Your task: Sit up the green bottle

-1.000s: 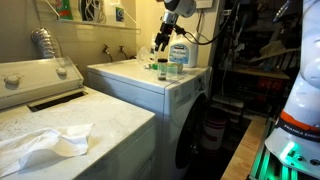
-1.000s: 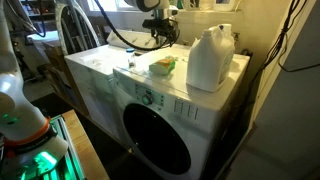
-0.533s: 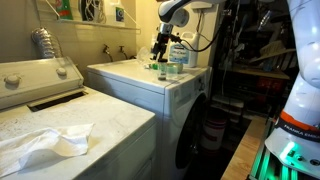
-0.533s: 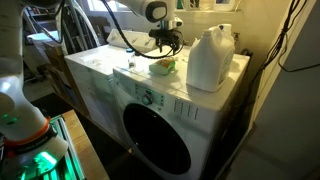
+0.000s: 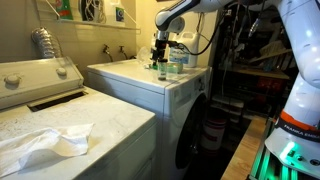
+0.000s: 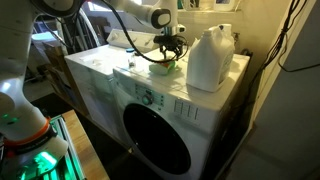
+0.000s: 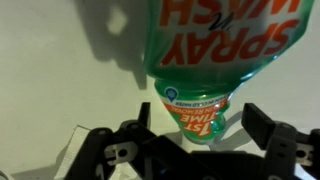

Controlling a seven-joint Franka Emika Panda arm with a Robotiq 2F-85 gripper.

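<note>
The green bottle (image 7: 215,50) lies on its side on the white washer top, its "Spray Wash" label facing up in the wrist view. It shows small in both exterior views (image 5: 163,69) (image 6: 163,66). My gripper (image 7: 200,125) is open, low over the bottle, with one finger on each side of its narrower end and gaps on both sides. In both exterior views the gripper (image 5: 160,55) (image 6: 169,50) hangs directly above the bottle.
A big white jug with a blue label (image 6: 210,58) (image 5: 178,55) stands just beside the green bottle near the washer's corner. A slim clear bottle (image 6: 129,66) stands near the front edge. A second machine with a white cloth (image 5: 45,142) sits nearby.
The arm has come down and the gripper has lowered over the green bottle. The bottle has not moved.
</note>
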